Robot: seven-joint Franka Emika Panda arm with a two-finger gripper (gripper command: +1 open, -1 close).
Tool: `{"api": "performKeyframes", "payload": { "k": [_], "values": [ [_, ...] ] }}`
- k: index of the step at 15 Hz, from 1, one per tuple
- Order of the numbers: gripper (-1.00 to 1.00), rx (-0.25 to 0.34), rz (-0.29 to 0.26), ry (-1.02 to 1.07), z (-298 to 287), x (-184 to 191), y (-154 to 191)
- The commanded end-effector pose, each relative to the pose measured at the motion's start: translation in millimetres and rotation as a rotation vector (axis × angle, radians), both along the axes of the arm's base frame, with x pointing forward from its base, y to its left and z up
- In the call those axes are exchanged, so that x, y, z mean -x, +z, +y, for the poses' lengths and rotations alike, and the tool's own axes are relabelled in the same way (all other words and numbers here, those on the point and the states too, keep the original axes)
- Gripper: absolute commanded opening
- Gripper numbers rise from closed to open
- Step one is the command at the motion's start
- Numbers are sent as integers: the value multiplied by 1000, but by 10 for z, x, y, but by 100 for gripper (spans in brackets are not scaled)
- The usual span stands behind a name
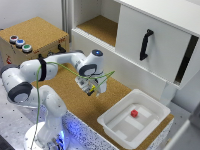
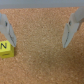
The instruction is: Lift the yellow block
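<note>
Hovering: my gripper (image 2: 39, 31) hangs over the grainy cork board (image 2: 42, 62), jaws spread wide and holding nothing.
Fingers: two grey, tapered blades (image 2: 9, 31), smooth against the speckled brown ground.
Block: a small bright yellow cube (image 2: 5, 49) with a dark mark on its face, lying on the cork, in view just by one fingertip, outside the gap between the jaws; whether they touch I cannot tell.
Arm: my rounded white links with black joints (image 1: 35, 70) bend low over the cork.
Tub: a white, smooth, rectangular plastic bin (image 1: 152, 122), well apart from me, with a red cube (image 1: 134, 113) inside.
Cabinet: flat white panels, one black curved handle (image 1: 145, 44).
</note>
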State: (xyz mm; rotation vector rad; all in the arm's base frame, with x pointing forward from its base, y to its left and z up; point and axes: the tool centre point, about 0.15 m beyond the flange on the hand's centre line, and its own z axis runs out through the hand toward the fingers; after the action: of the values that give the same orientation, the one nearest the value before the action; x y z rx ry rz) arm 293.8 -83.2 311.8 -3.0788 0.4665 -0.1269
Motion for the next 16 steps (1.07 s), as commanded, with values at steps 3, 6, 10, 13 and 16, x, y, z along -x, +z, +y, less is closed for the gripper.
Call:
{"api": "performKeyframes", "payload": {
  "k": [3, 6, 10, 13, 16],
  "values": [
    [100, 79, 36, 30, 500, -424, -431],
    [100, 15, 4, 57, 512, -455, -669],
    [100, 25, -24, 119, 578, -658, -903],
    [100, 3, -28, 131, 636, -747, -947],
    [100, 10, -11, 173, 680, -826, -953]
  ]
}}
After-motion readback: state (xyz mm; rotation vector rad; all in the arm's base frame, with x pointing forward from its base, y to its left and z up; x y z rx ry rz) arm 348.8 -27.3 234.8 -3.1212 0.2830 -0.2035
